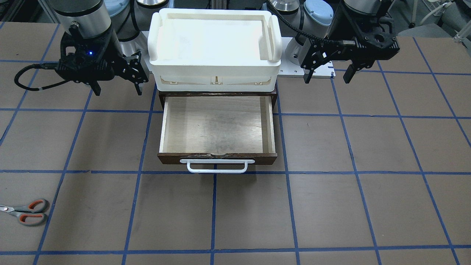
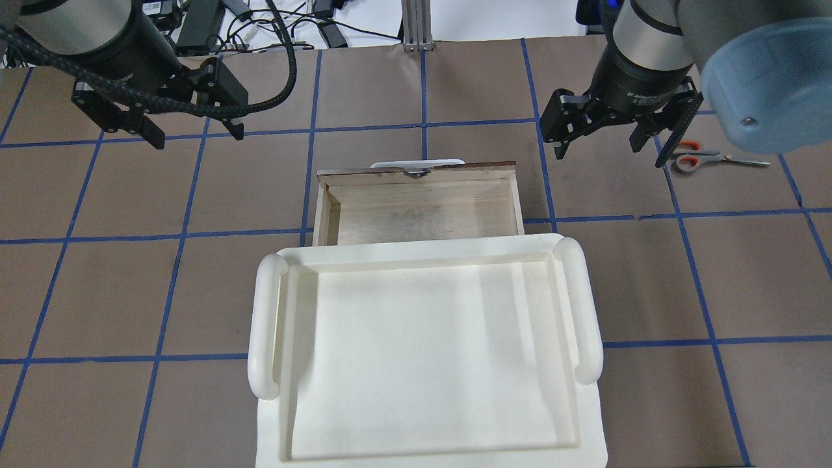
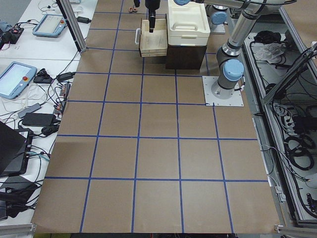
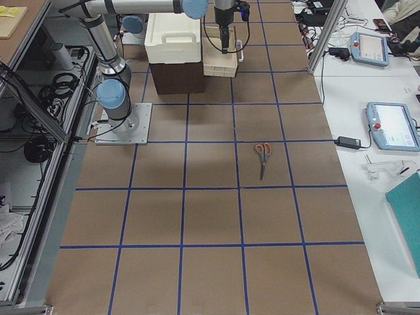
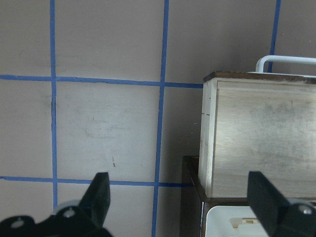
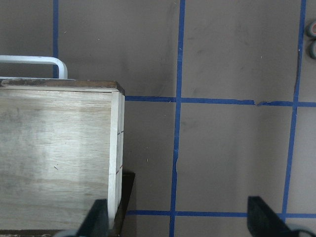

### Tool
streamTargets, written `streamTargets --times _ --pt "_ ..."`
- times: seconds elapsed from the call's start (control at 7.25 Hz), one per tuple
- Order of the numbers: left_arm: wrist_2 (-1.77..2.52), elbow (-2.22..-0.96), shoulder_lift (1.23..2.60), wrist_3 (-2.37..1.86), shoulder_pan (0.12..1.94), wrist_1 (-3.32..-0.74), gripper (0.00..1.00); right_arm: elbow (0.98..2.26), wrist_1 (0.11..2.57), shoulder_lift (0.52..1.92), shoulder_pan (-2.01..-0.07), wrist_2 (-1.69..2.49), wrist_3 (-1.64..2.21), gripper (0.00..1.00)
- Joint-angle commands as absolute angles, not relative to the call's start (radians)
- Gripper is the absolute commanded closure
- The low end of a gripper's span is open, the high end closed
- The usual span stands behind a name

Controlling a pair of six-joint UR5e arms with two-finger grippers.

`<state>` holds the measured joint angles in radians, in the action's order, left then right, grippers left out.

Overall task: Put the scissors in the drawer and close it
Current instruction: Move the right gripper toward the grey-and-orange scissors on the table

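Observation:
The scissors [image 1: 26, 212] with grey-and-orange handles lie flat on the table at the robot's far right, away from the cabinet; they also show in the overhead view [image 2: 705, 159] and the right exterior view [image 4: 263, 157]. The drawer [image 1: 217, 125] is pulled open and is empty, with its white bar handle [image 1: 217, 166] at the front; it also shows from overhead [image 2: 422, 208]. My right gripper [image 2: 611, 153] is open and empty, hovering between the drawer and the scissors. My left gripper [image 2: 195, 133] is open and empty on the drawer's other side.
A white plastic tray-box [image 2: 422, 351] sits on top of the dark cabinet over the drawer. Blue tape lines grid the brown table. The left wrist view shows the drawer's corner [image 5: 261, 138]; the right wrist view shows its other corner [image 6: 54, 158].

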<state>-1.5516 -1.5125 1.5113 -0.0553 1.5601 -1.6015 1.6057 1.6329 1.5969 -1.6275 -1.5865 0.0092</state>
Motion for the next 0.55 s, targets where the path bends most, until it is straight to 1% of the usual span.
streamTargets --times 0.0,0.41 --pt "-1.554 -1.513 1.509 -0.055 1.56 -1.601 0.0 1.606 1.625 1.597 -1.628 -1.588 0.009 0.0" --pt "-1.559 -1.513 1.508 -0.055 1.56 -1.608 0.0 1.606 1.626 1.591 -1.623 -1.58 -0.009 0.0"
